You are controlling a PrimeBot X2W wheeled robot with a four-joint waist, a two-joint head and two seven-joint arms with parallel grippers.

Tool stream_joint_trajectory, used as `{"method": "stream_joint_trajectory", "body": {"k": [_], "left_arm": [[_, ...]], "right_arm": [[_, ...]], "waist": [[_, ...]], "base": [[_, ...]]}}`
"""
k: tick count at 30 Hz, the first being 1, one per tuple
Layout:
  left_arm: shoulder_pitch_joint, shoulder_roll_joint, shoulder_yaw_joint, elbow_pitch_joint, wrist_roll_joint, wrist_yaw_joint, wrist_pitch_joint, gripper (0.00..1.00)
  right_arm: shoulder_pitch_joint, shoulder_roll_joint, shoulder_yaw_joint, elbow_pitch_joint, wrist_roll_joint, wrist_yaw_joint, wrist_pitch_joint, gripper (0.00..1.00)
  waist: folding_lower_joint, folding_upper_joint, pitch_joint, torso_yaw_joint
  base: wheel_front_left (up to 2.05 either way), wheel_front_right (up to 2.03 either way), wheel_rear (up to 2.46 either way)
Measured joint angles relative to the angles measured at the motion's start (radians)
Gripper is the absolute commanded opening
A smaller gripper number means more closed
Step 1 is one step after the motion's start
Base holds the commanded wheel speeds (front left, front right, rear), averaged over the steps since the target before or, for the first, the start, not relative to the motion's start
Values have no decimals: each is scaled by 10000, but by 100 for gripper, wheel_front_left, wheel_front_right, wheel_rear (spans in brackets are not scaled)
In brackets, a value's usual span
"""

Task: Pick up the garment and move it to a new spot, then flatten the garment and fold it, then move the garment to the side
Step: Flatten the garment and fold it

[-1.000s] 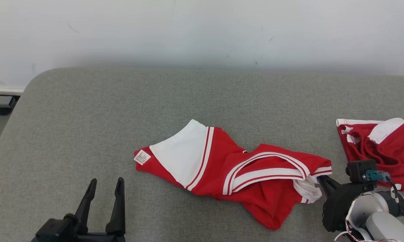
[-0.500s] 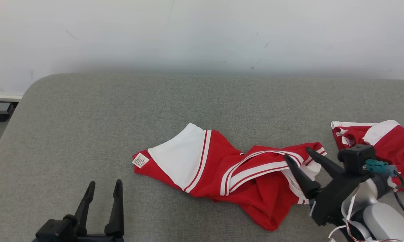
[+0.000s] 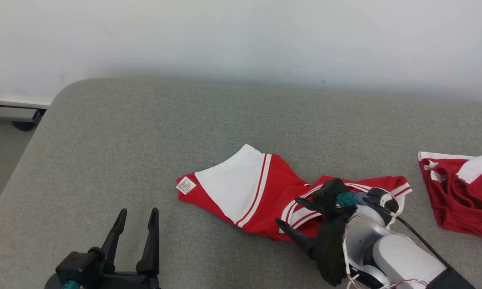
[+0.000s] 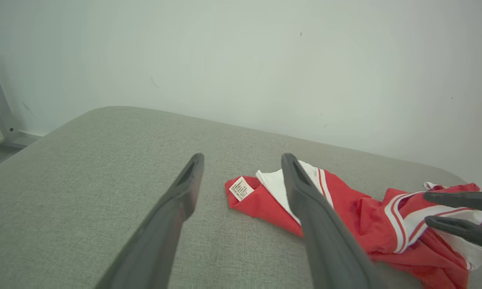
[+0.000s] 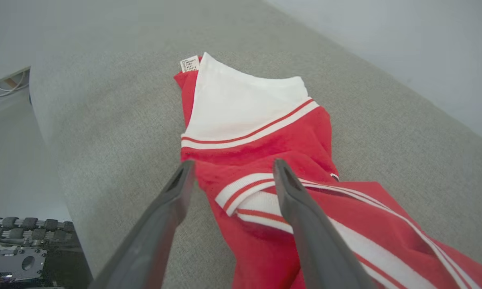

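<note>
Garment (image 3: 241, 188), red with a white panel and white-red stripes, lay crumpled on the grey fabric-topped table (image 3: 144, 136), about mid-table, a bit right of centre in the head view. Its white label (image 3: 186, 185) stuck out at the left end, flat on the table. The striped part at the garment's right end was bunched up.

Right jaws were spread wide and gripped nothing, pointing left across that striped part. In the right wrist view we saw one finger over the striped band, the other over the garment's edge and bare table. We couldn't tell whether the tips touched the cloth. Right arm (image 3: 397, 257) hid part of the garment's lower right.

Left jaws were also spread, nothing between them, fingers (image 4: 173, 216) over bare table near the label end, apart from the garment.

Second red-and-white garment (image 3: 461, 192) lay heaped far right on the table, apart from the first. White wall (image 3: 241, 36) stood behind, floor (image 3: 4, 160) at far left.
</note>
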Motion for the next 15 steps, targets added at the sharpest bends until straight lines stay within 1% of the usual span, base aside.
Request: {"method": "stream_joint_trajectory", "body": {"k": [3,9,15], "left_arm": [[-9,0,-4,71,0,-2,17,100],[-59,-56,-75,182,0,-82,46,100],[-221,-253,-188,276,-2,-90,46,100]], "right_arm": [[-452,17,474,474,-46,161,600,100],[-1372,40,1150,1147,-69,313,1511,100],[-1747,98,1847,1847,-59,314,2065,100]], "waist": [[0,0,-1,181],[0,0,-48,460],[1,1,-81,761]], "base": [[0,0,0],[0,0,0],[0,0,0]]}}
